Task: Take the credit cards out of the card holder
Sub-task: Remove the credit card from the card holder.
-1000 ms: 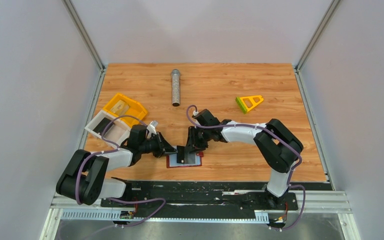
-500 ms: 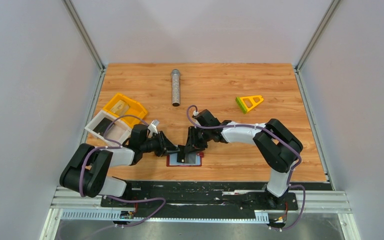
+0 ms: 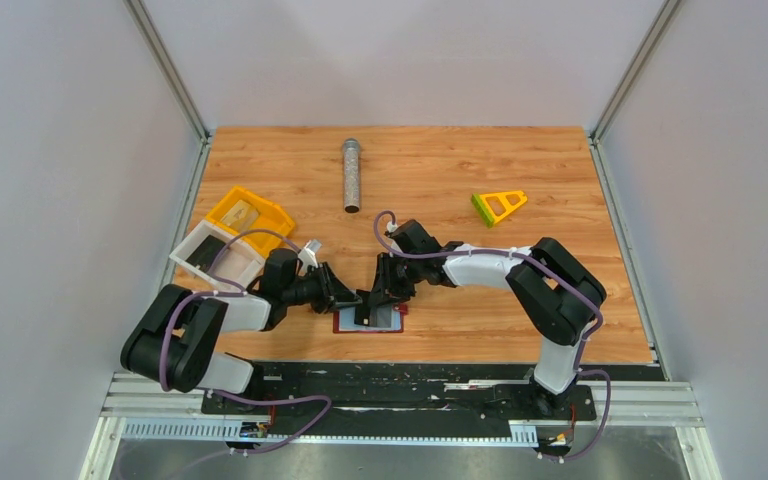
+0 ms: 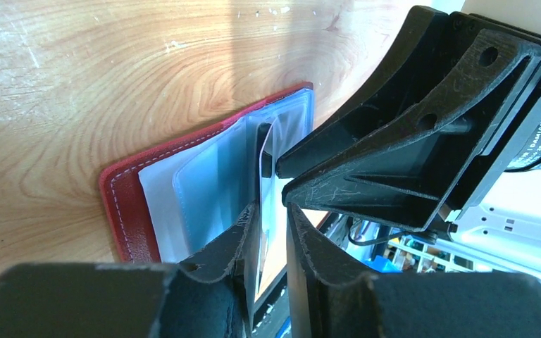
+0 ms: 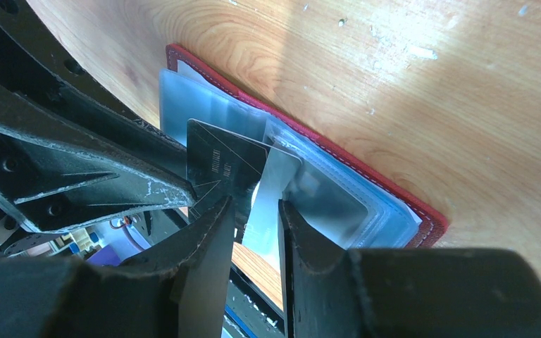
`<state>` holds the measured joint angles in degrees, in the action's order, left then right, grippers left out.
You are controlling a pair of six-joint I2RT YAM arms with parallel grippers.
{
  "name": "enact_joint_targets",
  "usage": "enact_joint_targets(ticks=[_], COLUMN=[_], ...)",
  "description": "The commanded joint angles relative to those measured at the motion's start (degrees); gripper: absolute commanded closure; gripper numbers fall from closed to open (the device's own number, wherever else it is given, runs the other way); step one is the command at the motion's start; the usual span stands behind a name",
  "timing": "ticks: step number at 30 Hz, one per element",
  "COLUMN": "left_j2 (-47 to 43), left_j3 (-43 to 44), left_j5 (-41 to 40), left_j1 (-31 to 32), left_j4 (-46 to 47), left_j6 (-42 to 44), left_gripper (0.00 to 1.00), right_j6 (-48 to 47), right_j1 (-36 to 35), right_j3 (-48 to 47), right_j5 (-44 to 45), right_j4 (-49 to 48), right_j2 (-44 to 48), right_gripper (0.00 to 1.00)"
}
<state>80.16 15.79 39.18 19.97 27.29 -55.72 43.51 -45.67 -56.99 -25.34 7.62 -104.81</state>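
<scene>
Left gripper (image 4: 273, 210): fingers drawn in to a narrow slit, with the dark card (image 5: 222, 165) standing edge-up between them. I read it as still closing on the card's end, not yet pinching it. Right gripper (image 5: 256, 203), tip to tip with it, is just as narrow. It looks part open around the light blue-grey pocket leaf (image 5: 285, 176) that the card juts from, with that leaf raised off the open card holder (image 4: 123, 204). The holder lies flat, red cover down, close to the near edge of the tabletop, a little left of centre, between the two arms. Step in hand, as I judge it: drawing this card out of its pocket; it is partly exposed. The next move calls for the left to finish closing and pull along the card's own plane, away from the right, while the right keeps the leaf back. Any twist could bend the card or drag the holder. Whether another card sits inside, I cannot tell.
</scene>
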Motion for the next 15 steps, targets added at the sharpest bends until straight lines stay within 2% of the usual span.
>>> enact_joint_targets(ticks=[1, 5, 6, 11, 15], left_j2=[0.5, -0.4, -1.5, -7.8, -12.6], left_j3=[-0.3, 0.4, 0.9, 5.9, 8.6], left_j5=[1.7, 1.3, 0.7, -3.9, -7.4], left_j1=[0.8, 0.8, 0.8, 0.8, 0.7], left_j4=[4.1, 1.5, 0.2, -15.4, -23.5], left_j6=[-0.7, 0.0, 1.2, 6.6, 9.6], left_gripper=[0.79, 0.97, 0.99, 1.00, 1.00], right_j6=[0.2, -0.7, -1.1, -5.7, -9.2], right_j1=[-0.3, -0.3, -0.3, -0.1, 0.3], right_j3=[1.1, 0.5, 0.1, -0.2, 0.2], right_j5=[0.7, 1.5, 1.8, 2.9, 2.7], right_j4=[-0.7, 0.6, 1.3, 2.1, 2.1], right_j2=[0.3, 1.3, 1.8, 5.4, 8.9], right_gripper=[0.70, 0.69, 0.69, 0.67, 0.66])
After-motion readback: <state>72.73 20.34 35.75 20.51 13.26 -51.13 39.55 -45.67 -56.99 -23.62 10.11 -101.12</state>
